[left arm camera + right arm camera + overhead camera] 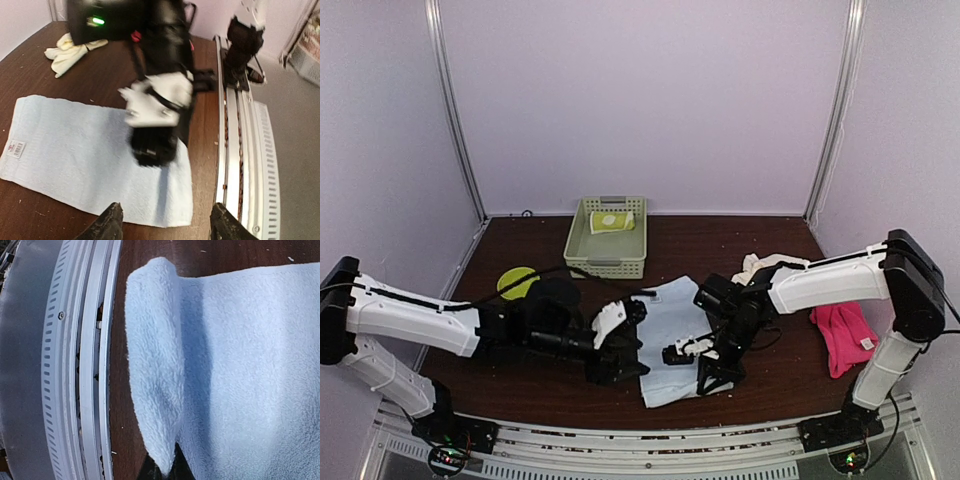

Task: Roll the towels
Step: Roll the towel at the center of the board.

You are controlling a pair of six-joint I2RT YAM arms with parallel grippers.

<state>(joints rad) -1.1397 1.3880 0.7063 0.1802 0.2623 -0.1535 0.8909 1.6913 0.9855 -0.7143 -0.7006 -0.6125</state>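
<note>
Pinching the near edge of the blue towel (240, 365), the right gripper (167, 471) is closed on a raised first fold, lower centre of the overhead view. The left gripper (167, 225) is positioned open over the towel's left edge, gripping nothing. Rolling of this towel is judged barely begun. Four towels are counted: blue; green (615, 222), in the one basket (605, 262) at upper centre, possibly finished; cream (760, 265) and pink (845, 338), right side, loose heaps.

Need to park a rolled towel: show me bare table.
Bare wooden table lies between the green plastic basket and the crumpled cream-white towel, and between the spread light blue towel and the hot pink towel. Crowded: left end effector and right end effector over the blue towel.
</note>
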